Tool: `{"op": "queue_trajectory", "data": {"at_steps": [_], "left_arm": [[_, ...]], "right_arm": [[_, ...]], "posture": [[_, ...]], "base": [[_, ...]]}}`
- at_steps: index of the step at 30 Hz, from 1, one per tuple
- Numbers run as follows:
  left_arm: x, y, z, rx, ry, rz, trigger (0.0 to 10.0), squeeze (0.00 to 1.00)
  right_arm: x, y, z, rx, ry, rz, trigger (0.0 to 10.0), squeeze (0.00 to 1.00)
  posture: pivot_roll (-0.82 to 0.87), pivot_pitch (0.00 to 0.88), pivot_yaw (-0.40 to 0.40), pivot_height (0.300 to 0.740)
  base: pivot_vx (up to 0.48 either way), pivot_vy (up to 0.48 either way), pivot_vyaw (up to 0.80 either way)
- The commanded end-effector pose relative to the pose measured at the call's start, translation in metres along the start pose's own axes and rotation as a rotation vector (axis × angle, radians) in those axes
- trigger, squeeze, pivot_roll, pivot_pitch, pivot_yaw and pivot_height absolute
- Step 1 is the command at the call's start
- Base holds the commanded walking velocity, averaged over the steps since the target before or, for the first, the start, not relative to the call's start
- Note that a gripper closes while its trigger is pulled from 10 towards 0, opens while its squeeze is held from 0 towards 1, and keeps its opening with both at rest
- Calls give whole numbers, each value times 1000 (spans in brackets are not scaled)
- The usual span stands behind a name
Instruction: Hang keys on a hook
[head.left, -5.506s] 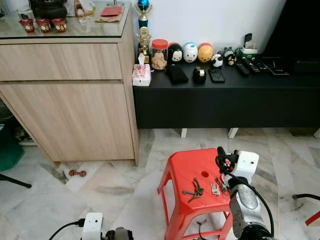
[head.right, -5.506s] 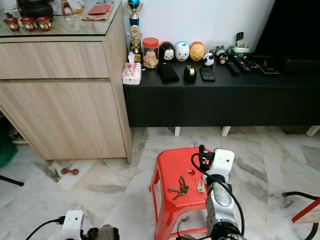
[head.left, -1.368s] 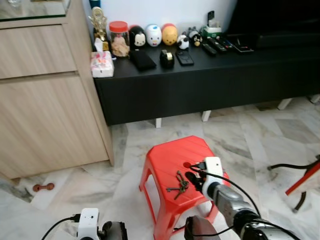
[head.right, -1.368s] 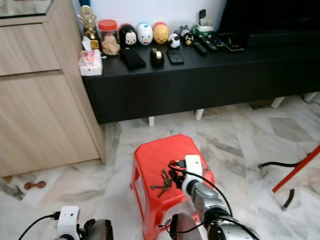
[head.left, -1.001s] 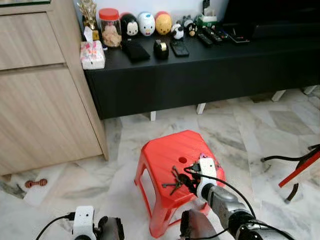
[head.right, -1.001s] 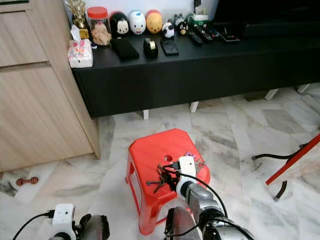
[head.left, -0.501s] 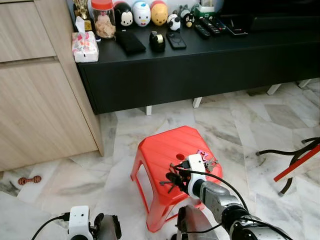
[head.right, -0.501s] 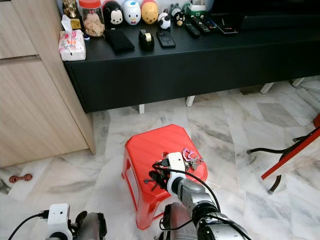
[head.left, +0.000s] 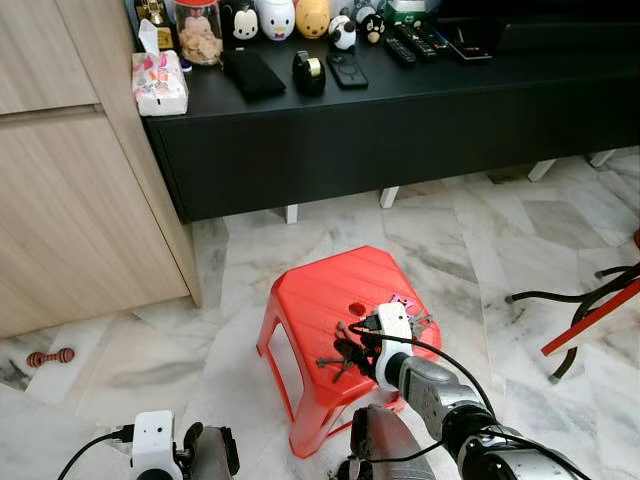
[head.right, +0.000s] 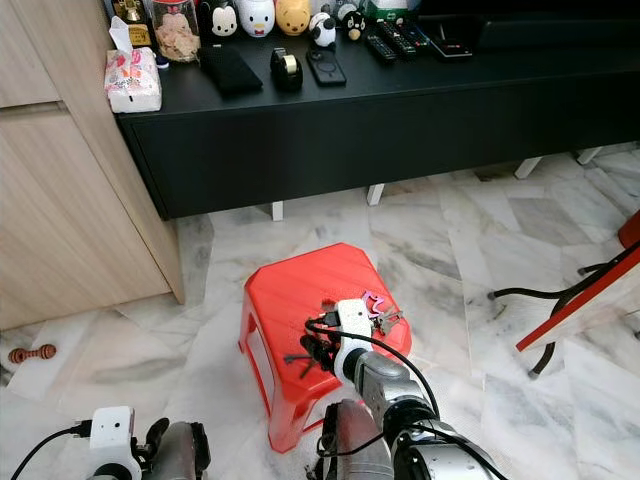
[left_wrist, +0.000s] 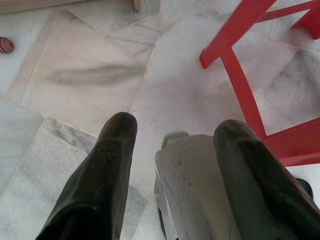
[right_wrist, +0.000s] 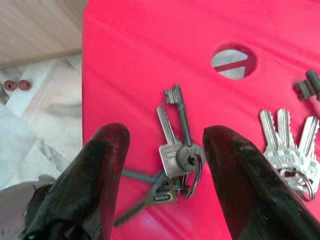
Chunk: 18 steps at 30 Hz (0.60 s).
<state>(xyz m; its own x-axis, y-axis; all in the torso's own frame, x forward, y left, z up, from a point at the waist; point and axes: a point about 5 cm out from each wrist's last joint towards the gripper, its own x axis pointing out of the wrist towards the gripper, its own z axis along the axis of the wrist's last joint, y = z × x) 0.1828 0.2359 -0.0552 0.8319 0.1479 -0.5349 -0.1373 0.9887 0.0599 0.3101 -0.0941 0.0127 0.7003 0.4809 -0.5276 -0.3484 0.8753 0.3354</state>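
Note:
A bunch of dark keys (right_wrist: 177, 155) lies on the top of a red plastic stool (head.left: 318, 298), near its round hole (right_wrist: 233, 60). My right gripper (right_wrist: 165, 132) hangs open just above this bunch, one black finger on each side, not touching it. In the head view the same gripper (head.left: 350, 352) sits at the stool's near edge. A second bunch of silver keys (right_wrist: 287, 145) with a pink tag (head.left: 404, 302) lies to the right of it. My left gripper (left_wrist: 175, 125) is open and low over the marble floor beside a stool leg.
A long black console (head.left: 420, 120) with toys, remotes and a tissue box stands behind the stool. A wooden cabinet (head.left: 70, 200) is at the left. Red and black chair legs (head.left: 590, 310) reach in from the right. A small brown dumbbell-shaped toy (head.left: 48, 357) lies on the floor.
The camera has moved closer and tilted down. My right gripper has gone from the stool's right side to above the dark key bunch. Both key bunches lie as before.

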Motion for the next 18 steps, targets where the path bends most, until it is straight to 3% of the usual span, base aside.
{"op": "queue_trajectory", "data": {"at_steps": [1,18], "left_arm": [[-41,-18,-76,-30,322,-48,10000,0],[-42,-18,-76,-32,325,-53,10000,0]], "right_arm": [[-1,-2,-6,9,14,-5,10000,0],[-1,-2,-11,35,41,-41,10000,0]], "posture": [[114,238,-190,611],[112,246,-191,611]], "base": [[0,0,0],[0,0,0]]}}
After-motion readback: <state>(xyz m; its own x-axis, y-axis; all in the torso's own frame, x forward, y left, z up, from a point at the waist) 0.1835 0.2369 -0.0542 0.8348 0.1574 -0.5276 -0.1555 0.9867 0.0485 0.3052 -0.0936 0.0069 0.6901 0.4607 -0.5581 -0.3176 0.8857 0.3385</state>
